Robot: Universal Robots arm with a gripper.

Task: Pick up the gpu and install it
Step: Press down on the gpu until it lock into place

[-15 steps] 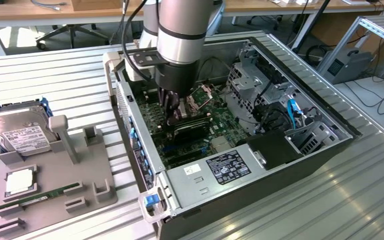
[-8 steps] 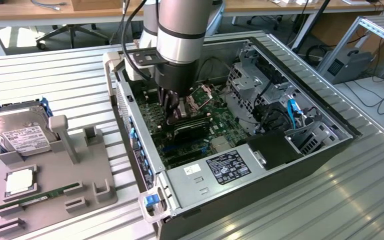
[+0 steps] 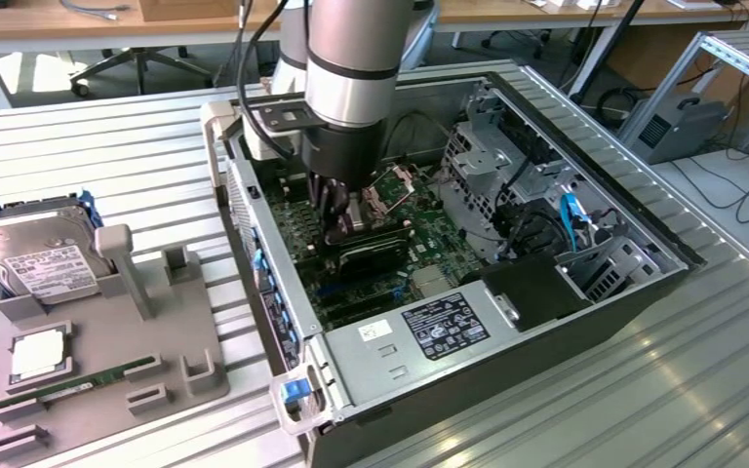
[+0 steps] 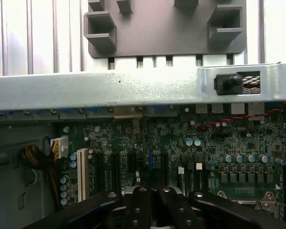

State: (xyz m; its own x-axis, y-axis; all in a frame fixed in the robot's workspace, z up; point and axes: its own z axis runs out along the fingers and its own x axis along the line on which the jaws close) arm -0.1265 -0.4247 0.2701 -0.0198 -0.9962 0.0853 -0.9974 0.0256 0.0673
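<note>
Exterior view, pincer: we see the black two-fingered pincer (image 3: 339, 226) lowered inside the open grey computer case (image 3: 635, 210), fingers drawn together.
Exterior view, card: the black-faced flat rectangular gpu (image 3: 372, 255) lies directly beneath the fingertips, on the green motherboard (image 3: 443, 234).
Wrist view, pincer: we see the fingers (image 4: 139, 210) closed, over the board's slots (image 4: 133, 164).

Closed gripper (image 3: 339, 232) inside the open computer case (image 3: 583, 146), just above the gpu (image 3: 372, 255) on the motherboard (image 3: 440, 239).
</note>
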